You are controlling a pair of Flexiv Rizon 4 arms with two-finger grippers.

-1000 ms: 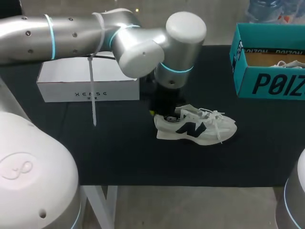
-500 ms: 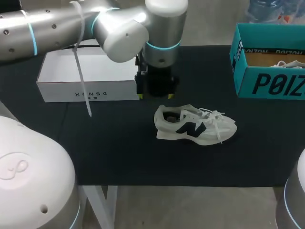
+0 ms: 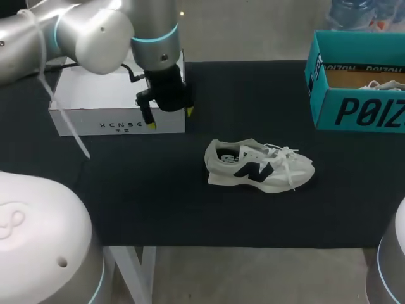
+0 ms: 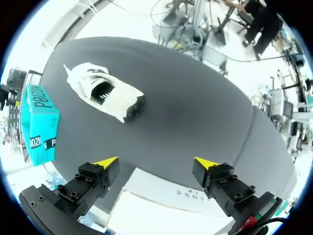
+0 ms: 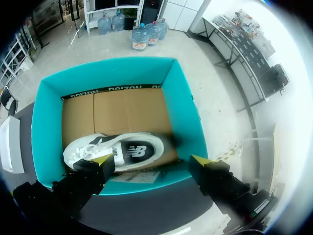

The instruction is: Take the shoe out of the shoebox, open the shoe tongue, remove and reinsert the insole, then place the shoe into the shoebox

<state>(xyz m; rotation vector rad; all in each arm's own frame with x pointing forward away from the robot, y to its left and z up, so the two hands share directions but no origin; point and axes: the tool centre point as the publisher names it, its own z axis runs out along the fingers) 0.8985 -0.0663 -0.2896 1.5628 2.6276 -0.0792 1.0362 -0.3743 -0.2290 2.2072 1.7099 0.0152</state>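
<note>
From overhead, my left arm comes in from the left, and my left fingers hang spread and empty over the front edge of a white box. The shoe sits on its sole on the black surface, well apart from them, with its toe toward the teal shoebox at the right edge.

At my left wrist the fingers stand wide with nothing between them. The white box is under them and the shoe lies ahead.

My right wrist looks straight down into the shoebox, where another shoe sits on its sole on the cardboard floor. My right fingers stand released above it, grasping nothing.
</note>
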